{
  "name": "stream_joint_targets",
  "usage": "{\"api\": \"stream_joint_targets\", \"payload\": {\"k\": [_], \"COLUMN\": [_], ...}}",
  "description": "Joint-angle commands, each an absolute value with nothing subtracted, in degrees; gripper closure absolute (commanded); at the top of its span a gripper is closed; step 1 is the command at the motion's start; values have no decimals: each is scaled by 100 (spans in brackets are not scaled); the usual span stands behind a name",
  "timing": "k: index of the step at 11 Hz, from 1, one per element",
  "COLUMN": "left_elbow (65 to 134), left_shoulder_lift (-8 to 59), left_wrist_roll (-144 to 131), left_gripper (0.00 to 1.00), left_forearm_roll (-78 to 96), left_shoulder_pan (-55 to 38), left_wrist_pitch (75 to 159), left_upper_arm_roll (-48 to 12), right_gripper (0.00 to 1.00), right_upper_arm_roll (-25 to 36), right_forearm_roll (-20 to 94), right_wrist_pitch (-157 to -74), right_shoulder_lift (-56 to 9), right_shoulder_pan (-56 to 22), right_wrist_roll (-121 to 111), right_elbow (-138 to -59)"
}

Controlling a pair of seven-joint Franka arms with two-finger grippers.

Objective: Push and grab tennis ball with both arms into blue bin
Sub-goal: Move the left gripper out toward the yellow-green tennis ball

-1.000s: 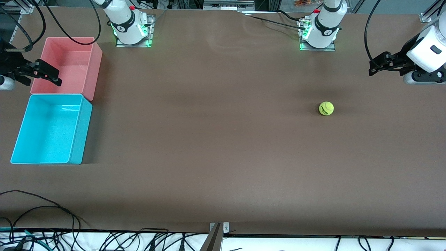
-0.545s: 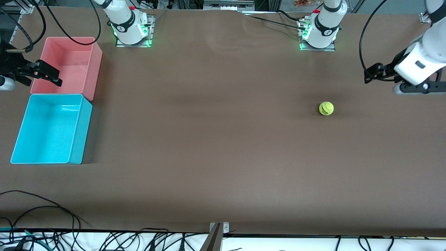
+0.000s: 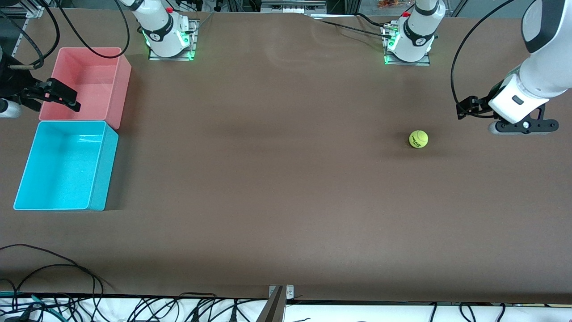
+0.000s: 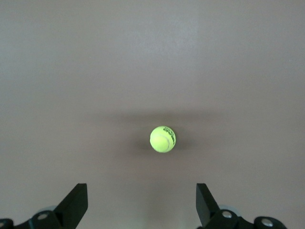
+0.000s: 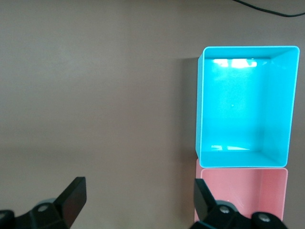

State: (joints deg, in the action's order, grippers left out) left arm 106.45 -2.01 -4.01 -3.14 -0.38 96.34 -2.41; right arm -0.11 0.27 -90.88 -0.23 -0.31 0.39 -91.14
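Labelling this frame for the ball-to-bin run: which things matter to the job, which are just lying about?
Part of the job:
- tennis ball, on the table toward the left arm's end
- blue bin, empty, at the right arm's end
- left gripper, open, near the ball
- right gripper, open, at the pink bin's edge

Lying about:
- pink bin, touching the blue bin
- cables along the table's near edge

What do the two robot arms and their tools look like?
Both arms are white and rounded with dark grey joint bands, on bases lit green with a red button. Black cables loop beside them. The left tool and right tool are black, each with two flat, wedge-shaped fingers.
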Motion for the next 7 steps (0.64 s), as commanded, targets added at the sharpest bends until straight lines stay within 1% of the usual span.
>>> {"api": "stream_joint_targets", "payload": {"k": [1, 3, 7], "left_elbow": [11319, 11443, 12075], "left_shoulder_lift": [-352, -325, -316], "left_wrist_roll": [-325, -325, -325], "left_gripper": [0, 0, 0], "left_forearm_roll": [-413, -413, -413], "left_shoulder_pan": [105, 105, 132], "left_wrist_pitch": [10396, 10572, 11371], "left_upper_arm_roll": [-255, -255, -255], "right_gripper": [0, 0, 0], "right_upper_arm_roll": [-26, -26, -26], "right_forearm_roll": [62, 53, 53], "right_wrist_pitch": [-9088, -9097, -9079], "right_shoulder_lift": [-9, -9, -9], "right_shoulder_pan": [-26, -26, -26], "right_wrist_roll": [114, 105, 123], "right_elbow": [-9105, -9105, -9105]}}
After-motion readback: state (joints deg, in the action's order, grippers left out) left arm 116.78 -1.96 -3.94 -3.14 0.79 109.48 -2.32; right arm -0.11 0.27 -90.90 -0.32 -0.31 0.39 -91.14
